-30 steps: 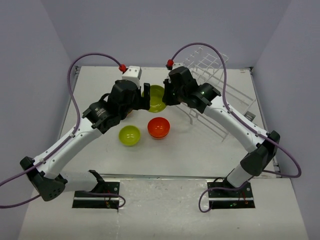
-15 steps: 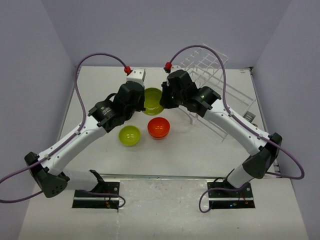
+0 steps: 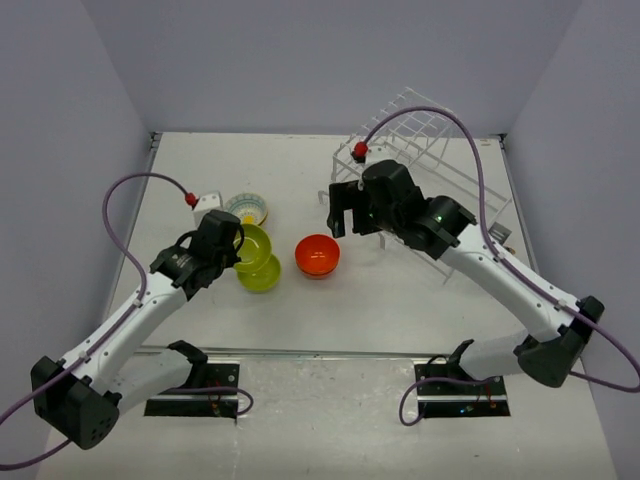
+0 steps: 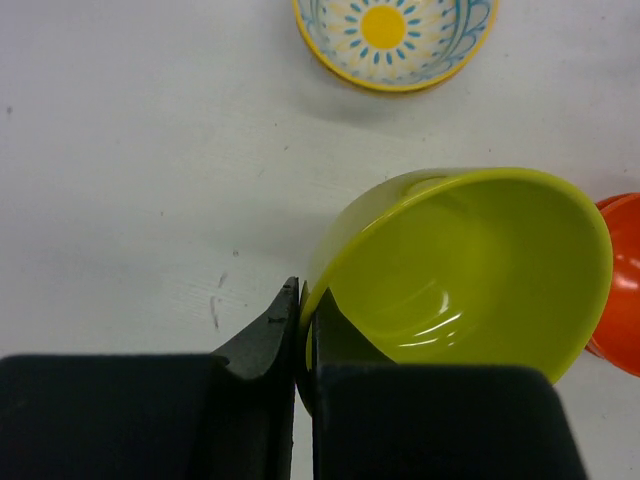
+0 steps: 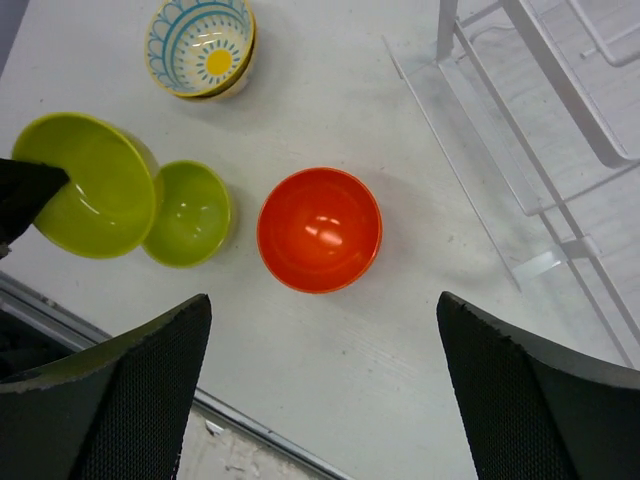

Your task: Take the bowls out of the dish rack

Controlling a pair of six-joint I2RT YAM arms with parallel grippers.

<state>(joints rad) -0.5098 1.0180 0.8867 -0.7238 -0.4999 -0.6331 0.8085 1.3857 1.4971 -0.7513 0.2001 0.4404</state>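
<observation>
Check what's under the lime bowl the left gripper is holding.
A second lime-green bowl sits on the table, partly beneath the held bowl pinched by the left gripper. Left wrist view hides it entirely; whether the two touch can't be told.

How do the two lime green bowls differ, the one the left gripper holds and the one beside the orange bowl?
The held green bowl is pinched at its rim by the left gripper; no gripper holds the resting green bowl. The held one is tilted; the resting one sits upright on the table. The held one looks wider, perhaps only from being nearer the camera. Both are plain glossy lime green, empty.
</observation>
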